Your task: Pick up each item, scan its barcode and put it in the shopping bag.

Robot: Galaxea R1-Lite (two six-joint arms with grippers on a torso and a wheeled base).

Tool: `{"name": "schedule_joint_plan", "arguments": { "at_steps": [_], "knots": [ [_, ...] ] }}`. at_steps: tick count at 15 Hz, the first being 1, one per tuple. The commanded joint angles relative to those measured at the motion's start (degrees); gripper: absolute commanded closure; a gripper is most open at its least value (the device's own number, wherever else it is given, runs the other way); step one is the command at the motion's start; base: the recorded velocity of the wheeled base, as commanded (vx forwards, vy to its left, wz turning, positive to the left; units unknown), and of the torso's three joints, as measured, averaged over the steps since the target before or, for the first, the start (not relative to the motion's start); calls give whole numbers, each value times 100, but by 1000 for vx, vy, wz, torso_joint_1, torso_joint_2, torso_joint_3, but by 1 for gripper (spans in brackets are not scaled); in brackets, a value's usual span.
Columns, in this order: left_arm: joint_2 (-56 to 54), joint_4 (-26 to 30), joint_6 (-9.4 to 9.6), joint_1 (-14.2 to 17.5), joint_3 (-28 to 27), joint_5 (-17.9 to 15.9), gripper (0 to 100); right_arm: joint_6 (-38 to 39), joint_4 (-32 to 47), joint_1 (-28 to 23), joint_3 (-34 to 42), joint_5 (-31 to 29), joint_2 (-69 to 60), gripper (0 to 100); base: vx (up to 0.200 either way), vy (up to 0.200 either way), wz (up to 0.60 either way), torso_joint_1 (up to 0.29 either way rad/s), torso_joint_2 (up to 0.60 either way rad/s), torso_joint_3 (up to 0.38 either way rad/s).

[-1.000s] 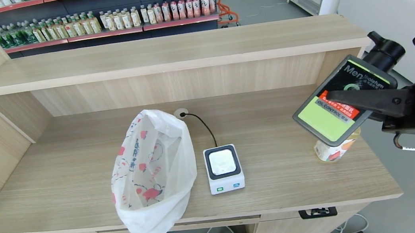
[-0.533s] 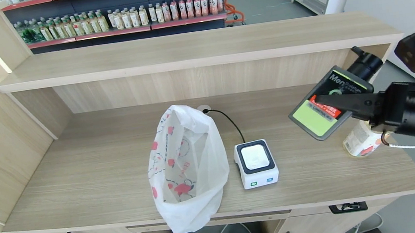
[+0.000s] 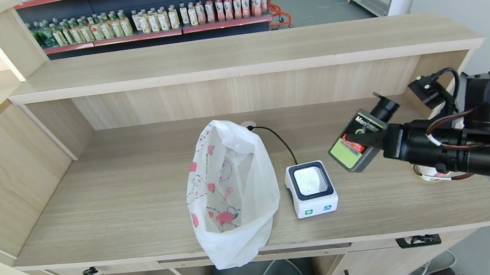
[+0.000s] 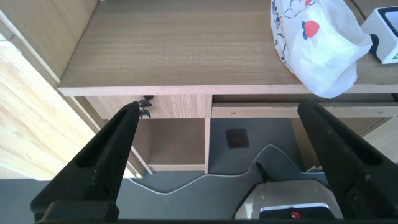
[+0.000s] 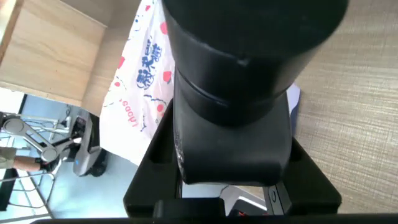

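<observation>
The right gripper (image 3: 360,142) is seen clamped on a black bottle (image 3: 350,154), one finger laid across the bottle's green and red label. The bottle is held in the air above the counter (image 3: 129,190), tilted, with its black cap pointed up and away from the robot and its label face turned upward. The scanner (image 3: 311,189) is found to the left of this gripper, lower down and nearer the robot, set on the counter with its window facing up; bottle and scanner are apart. A black cable (image 3: 277,140) is run from the scanner's far side to a round hole in the counter. The shopping bag (image 3: 231,191), white with red print, is stood farther left of the right gripper, just beside the scanner's other side, with its mouth opened upward and its lower end draped over the counter's front edge. To the right of the gripper, under its arm, a white container (image 3: 427,173) with red print is partly hidden.

The left gripper (image 4: 221,111) is held with its fingers (image 4: 115,155) spread wide apart, empty. It is positioned high, off the counter's front edge; the edge and the drawer fronts (image 4: 177,130) are seen ahead of it, and the bag and a corner of the scanner are seen farther off on the counter top
</observation>
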Motion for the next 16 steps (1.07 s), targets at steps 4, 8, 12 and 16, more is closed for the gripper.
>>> {"name": "schedule_joint_plan", "arguments": {
  "at_steps": [4, 8, 12, 16],
  "knots": [
    [-2, 2, -4, 5, 0, 0, 0, -19, 8, 10, -287, -58, 638, 100, 0, 0, 0, 0, 0, 0],
    [-2, 2, -13, 5, 0, 0, 0, -46, 34, 150, -234, -67, 744, 100, 0, 0, 0, 0, 0, 0],
    [-2, 2, 4, 5, 0, 0, 0, -46, 8, 238, -278, -75, 911, 100, 0, 0, 0, 0, 0, 0],
    [-2, 2, -4, 5, 0, 0, 0, -90, -1, 238, -322, -67, 1034, 100, 0, 0, 0, 0, 0, 0]
  ]
}}
